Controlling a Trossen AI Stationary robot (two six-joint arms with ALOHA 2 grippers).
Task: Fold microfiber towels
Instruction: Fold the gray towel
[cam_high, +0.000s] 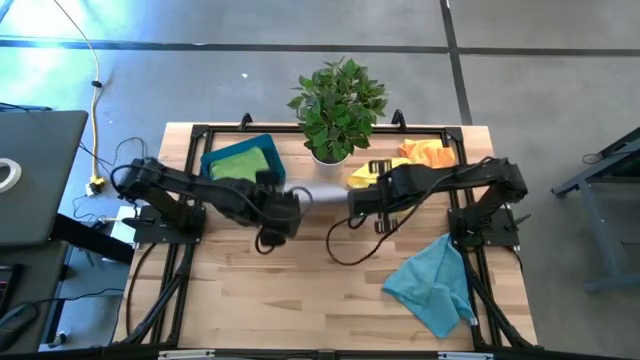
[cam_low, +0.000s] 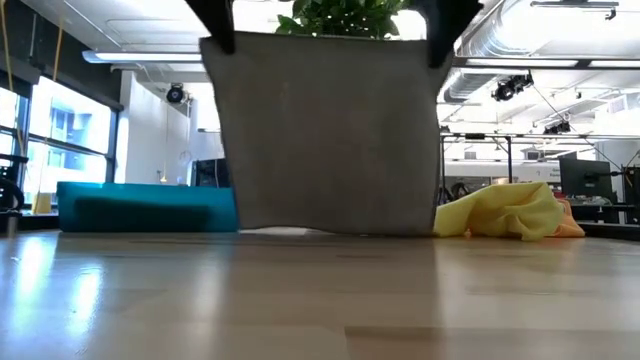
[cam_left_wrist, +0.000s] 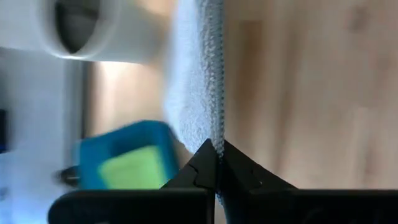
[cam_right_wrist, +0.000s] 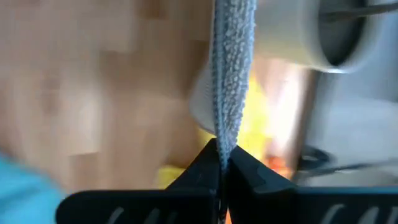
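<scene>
- The soft grey microfiber towel (cam_low: 330, 135) hung as a flat sheet between the two arms at the middle of the light wooden desk (cam_high: 300, 290), just in front of the potted green plant in its white pot (cam_high: 335, 100); its lower hem looked to touch or nearly touch the desk top in the low view
- Its long axis ran from left to right, stretched taut from one pincer to the other, so each arm was equally near, one at each upper corner
- The left pincer (cam_left_wrist: 217, 158) was closed tight on the towel's left upper corner, the cloth edge running straight out from between its tips
- The right pincer (cam_right_wrist: 222, 155) was likewise clamped on the right upper corner, no gap showing between its fingers
- The coming move, I judged, turned on this: the sheet hung downward from both pincers, so laying it flat called for both to travel together without slackening the span
- Counted cloths: one grey, held; one teal-blue (cam_high: 432, 285) crumpled at the desk's near right; one yellow (cam_low: 500, 212) with one orange (cam_high: 428, 152) beside it at the far right; one lime green (cam_high: 243, 160) lying in the tray
- One rigid blue rectangular tray (cam_high: 212, 163) at the far left, one plant, two arms
</scene>
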